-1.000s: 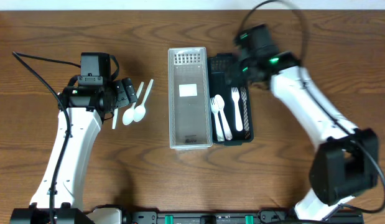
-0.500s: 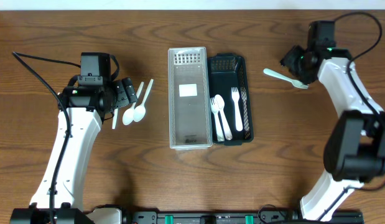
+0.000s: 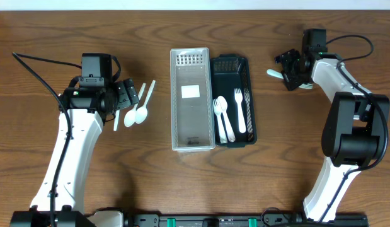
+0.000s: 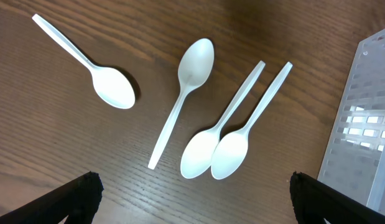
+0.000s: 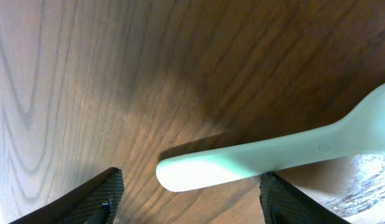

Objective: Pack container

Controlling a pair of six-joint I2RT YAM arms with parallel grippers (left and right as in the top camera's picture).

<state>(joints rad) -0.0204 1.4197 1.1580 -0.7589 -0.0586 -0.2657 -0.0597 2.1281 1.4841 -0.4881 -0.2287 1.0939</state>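
Several white plastic spoons [image 4: 186, 93] lie on the wood table left of the clear container [image 3: 192, 135]; they also show in the overhead view [image 3: 139, 112]. My left gripper [image 3: 123, 96] is open and empty beside them, its fingers [image 4: 192, 190] wide apart above the spoons. The black container [image 3: 234, 66] sits against the clear one and holds white spoons and forks [image 3: 229, 116]. A white fork [image 3: 272, 74] lies on the table at the far right. My right gripper [image 3: 289, 69] is open low over it, fingers [image 5: 195, 196] on either side of the fork handle [image 5: 254, 160].
The clear container's edge [image 4: 366, 137] shows at the right of the left wrist view. A white label [image 3: 190, 91] lies inside the clear container. Cables run along both arms to the table's near edge.
My right arm has swung from over the black container out to the right and come down over the fork. The left arm and the spoons have not moved.
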